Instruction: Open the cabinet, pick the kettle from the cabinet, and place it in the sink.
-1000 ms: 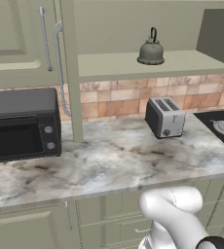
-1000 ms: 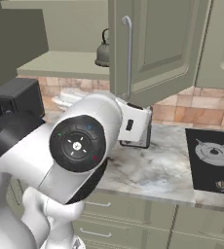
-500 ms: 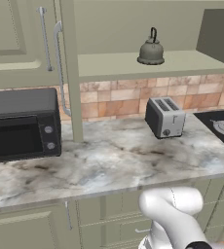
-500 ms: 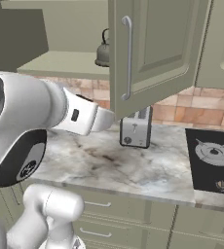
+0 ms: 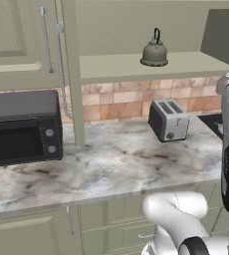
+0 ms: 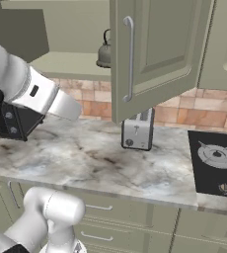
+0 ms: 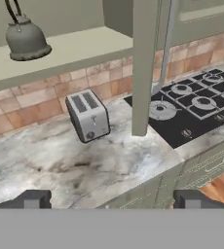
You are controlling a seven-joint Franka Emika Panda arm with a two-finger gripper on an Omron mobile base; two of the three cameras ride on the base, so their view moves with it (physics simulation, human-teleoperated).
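One cabinet door open; kettle (image 5: 154, 51) upright on its shelf, above the toaster (image 5: 169, 120). End effector (image 7: 109, 199) open, apparently empty.

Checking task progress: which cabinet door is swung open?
The cabinet door by the stove, swung out above the toaster, baring the kettle. The neighbouring door above the microwave lies flush.

- My way to the small dull-grey dome-shaped kettle (image 5: 154, 50) is open: one sage-green cabinet door stands swung wide.
- A boxy silver toaster (image 5: 169, 119) stands on the marble surface (image 5: 101, 167) below the shelf.
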